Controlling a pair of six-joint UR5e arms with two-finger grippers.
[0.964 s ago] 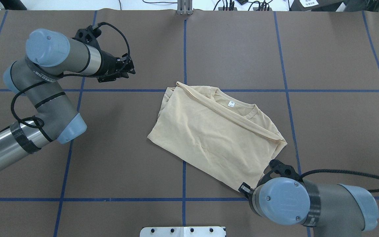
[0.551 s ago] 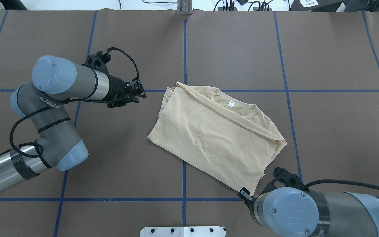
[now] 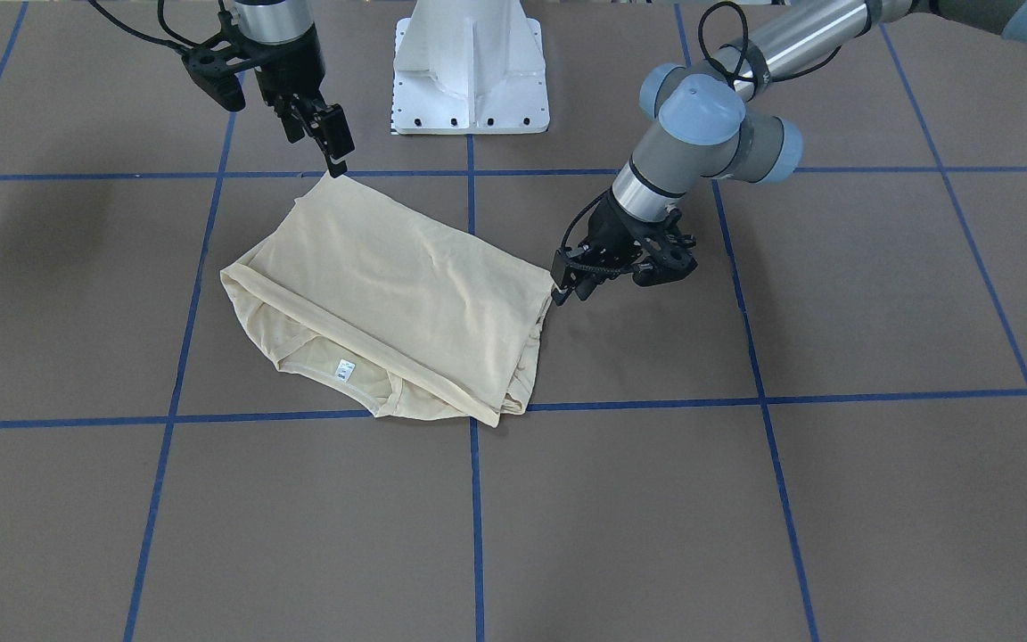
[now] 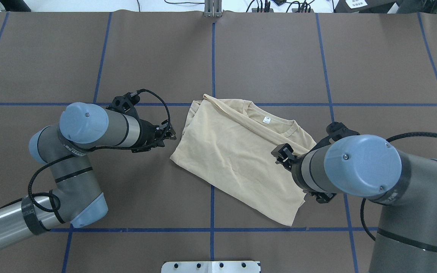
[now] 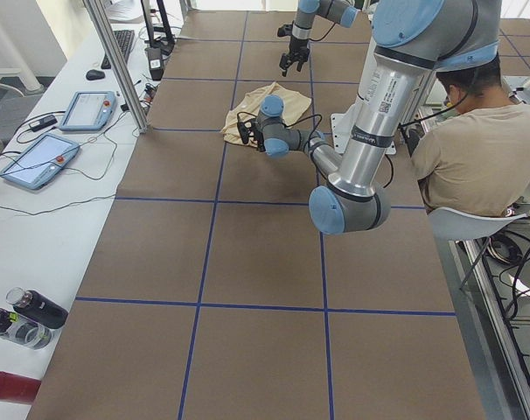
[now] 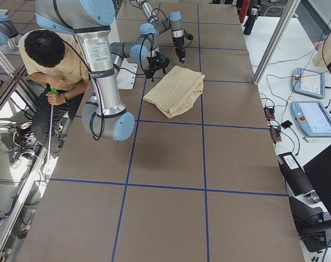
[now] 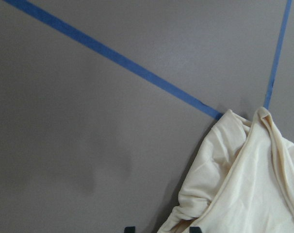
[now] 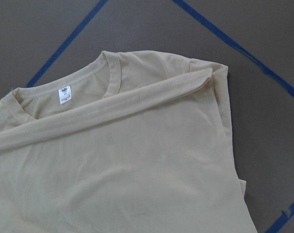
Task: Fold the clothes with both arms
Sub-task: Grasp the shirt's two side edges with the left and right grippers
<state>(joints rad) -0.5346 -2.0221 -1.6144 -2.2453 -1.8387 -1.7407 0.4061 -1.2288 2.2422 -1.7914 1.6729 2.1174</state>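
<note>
Left gripper (image 3: 565,283) low, at the side edge of the folded T-shirt (image 3: 398,285). Right gripper (image 3: 332,150) above the corner nearest the robot base, opening unclear.
Overhead: shirt centred on the brown table (image 4: 241,49), neck label (image 4: 266,120) showing.
Left wrist: fingertips (image 7: 130,228) spread apart, gripping nothing, shirt edge between them.
Right wrist: folded sleeve (image 8: 113,114) across the shirt.

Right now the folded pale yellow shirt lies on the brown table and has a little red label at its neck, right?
Not quite. The little label at the neck of the pale yellow shirt is white, not red; the right wrist view shows it. The shirt does lie folded on the brown table.
</note>
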